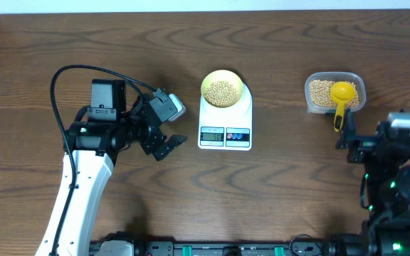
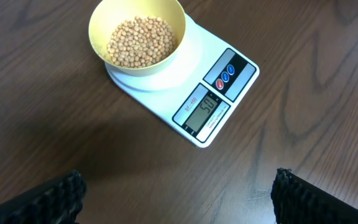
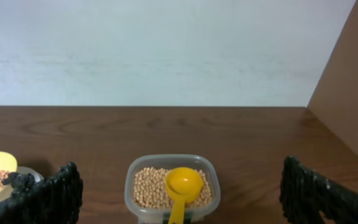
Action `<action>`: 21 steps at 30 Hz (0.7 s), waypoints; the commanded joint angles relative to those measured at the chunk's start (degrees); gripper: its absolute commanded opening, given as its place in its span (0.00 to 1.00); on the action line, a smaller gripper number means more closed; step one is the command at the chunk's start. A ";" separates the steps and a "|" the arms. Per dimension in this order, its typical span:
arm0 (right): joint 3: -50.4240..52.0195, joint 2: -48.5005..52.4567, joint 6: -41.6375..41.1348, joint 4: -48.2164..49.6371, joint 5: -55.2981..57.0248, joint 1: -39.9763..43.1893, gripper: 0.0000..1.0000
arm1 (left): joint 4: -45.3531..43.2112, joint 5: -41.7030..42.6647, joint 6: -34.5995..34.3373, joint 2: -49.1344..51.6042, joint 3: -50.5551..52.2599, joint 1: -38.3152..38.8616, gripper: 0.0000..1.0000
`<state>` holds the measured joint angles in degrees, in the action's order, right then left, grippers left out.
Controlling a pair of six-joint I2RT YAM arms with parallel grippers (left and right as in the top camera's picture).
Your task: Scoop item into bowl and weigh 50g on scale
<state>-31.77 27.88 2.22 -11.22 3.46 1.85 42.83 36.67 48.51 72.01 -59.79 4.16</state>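
Left claw [image 1: 168, 147] spread wide, empty, hanging over the surface [image 1: 276, 199] just left of the scale [image 1: 225, 122]. Right claw [image 1: 352, 139] likewise spread and empty, near the tub [image 1: 312, 89]. Bowl [image 2: 99, 28] sits on the scale's platform, partly filled with beans [image 2: 140, 40]. More beans in the tub, scoop [image 1: 342, 92] resting on them (handle pointing toward the right claw). Beans likely light, hard, loose, quick to roll. Best moved by scoop, pinching its stiff handle mid-length.
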 commanded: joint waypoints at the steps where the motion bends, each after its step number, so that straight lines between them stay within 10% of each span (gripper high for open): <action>1: 6.12 -5.70 0.63 1.66 -0.76 -0.46 0.99 | -0.02 -0.26 0.94 0.39 -0.02 -0.28 0.98; 21: 27.56 -26.10 1.29 12.96 -1.03 -0.46 0.99 | -0.02 -0.26 0.94 0.39 -0.02 -0.28 0.98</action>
<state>-6.96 4.32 2.59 0.43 2.57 1.85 42.85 36.67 48.51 72.01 -59.79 4.16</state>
